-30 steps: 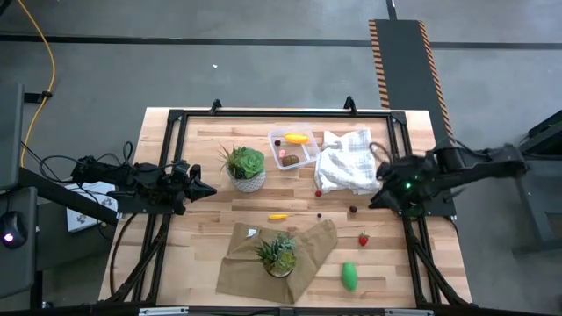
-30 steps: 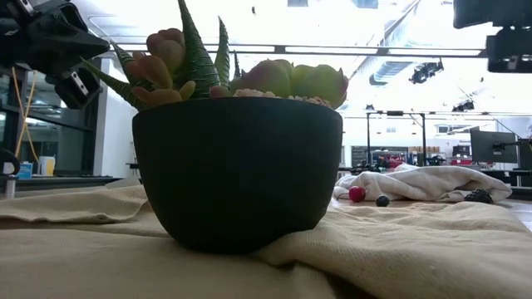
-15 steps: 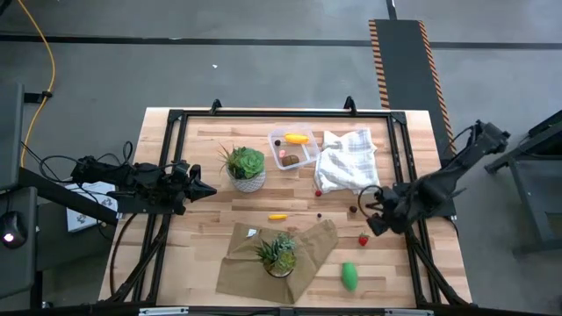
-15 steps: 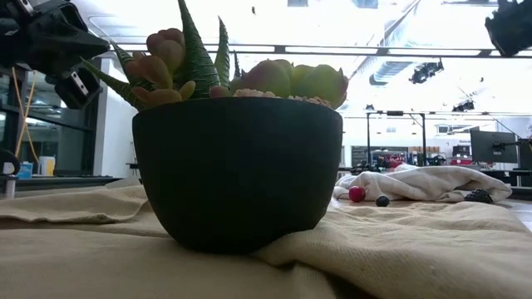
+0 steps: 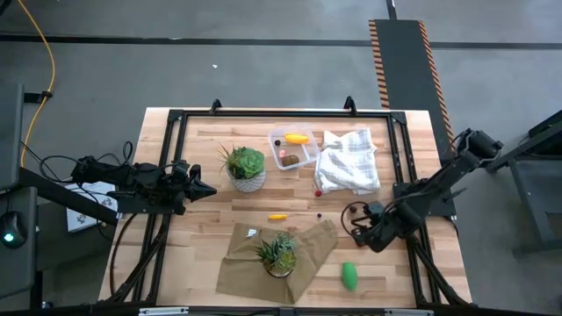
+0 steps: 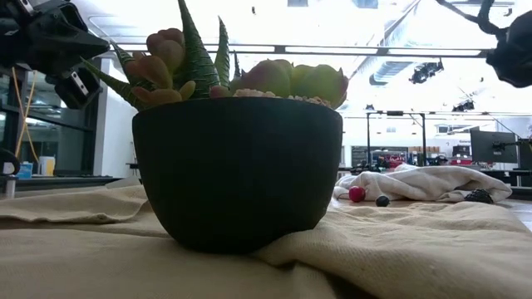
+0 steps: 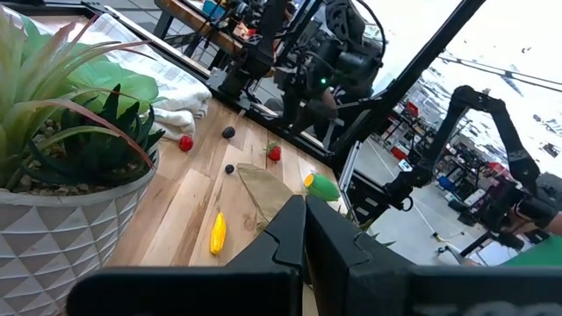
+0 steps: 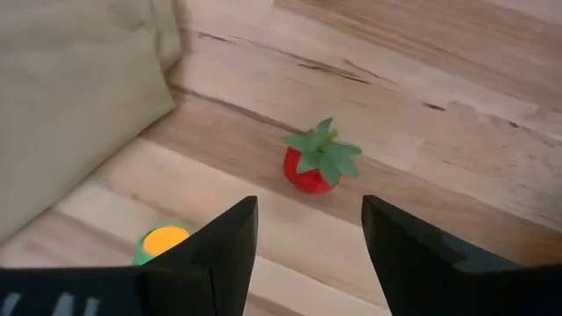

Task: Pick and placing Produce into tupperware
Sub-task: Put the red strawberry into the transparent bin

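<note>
From above, the right end effector [image 5: 357,223] hangs open over the strawberry [image 5: 363,239] on the worktop [image 5: 211,219], well apart from the container [image 5: 294,149]; its wrist view frames the berry between spread fingers [image 8: 219,254], so lowering and closing comes next, while the left end effector [image 5: 204,189] waits shut.

Right tool over open wood near strawberry; clutter mid-tabletop.
Right tool [image 8: 307,233], fingers spread, has bare tabletop [image 5: 395,263] around the strawberry [image 8: 314,161], nothing touching it. Tan cloth [image 8: 70,96] edge lies beside, green piece [image 5: 349,276] near. White cloth [image 5: 348,161], tupperware [image 5: 293,147] and 2 potted plants [image 5: 246,168] [image 5: 277,253] block the middle. Left tool [image 5: 207,189], shut, waits at the left edge.
</note>
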You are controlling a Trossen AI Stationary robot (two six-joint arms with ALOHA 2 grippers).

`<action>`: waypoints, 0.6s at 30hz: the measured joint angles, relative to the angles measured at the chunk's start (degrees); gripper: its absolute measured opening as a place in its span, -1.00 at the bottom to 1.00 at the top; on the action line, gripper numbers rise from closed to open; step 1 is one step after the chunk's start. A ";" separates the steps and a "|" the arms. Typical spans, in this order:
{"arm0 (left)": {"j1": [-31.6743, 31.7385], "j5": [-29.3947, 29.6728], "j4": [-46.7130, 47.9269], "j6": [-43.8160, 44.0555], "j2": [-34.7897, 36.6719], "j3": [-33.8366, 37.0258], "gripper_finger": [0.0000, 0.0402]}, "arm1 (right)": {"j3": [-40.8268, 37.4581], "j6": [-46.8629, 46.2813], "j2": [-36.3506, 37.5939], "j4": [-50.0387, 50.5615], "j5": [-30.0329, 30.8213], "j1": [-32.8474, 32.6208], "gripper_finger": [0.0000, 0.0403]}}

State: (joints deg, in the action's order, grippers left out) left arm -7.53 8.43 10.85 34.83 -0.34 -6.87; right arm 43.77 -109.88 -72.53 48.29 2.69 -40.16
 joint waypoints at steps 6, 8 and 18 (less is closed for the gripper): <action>0.00 0.02 0.00 0.00 0.00 0.00 -1.00 | 1.55 1.80 -4.74 -0.91 0.35 0.00 -0.02; 0.00 0.00 0.00 0.00 -0.02 0.00 -1.00 | 1.55 2.02 -6.01 -1.80 0.34 0.00 -0.02; -0.01 0.00 0.00 0.00 -0.02 0.00 -1.00 | 1.55 -4.09 -10.36 -2.64 -0.77 0.02 0.08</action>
State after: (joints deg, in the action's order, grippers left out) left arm -7.54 8.43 10.85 34.83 -0.36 -6.87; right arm 45.32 -113.97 -82.90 45.64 1.92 -40.14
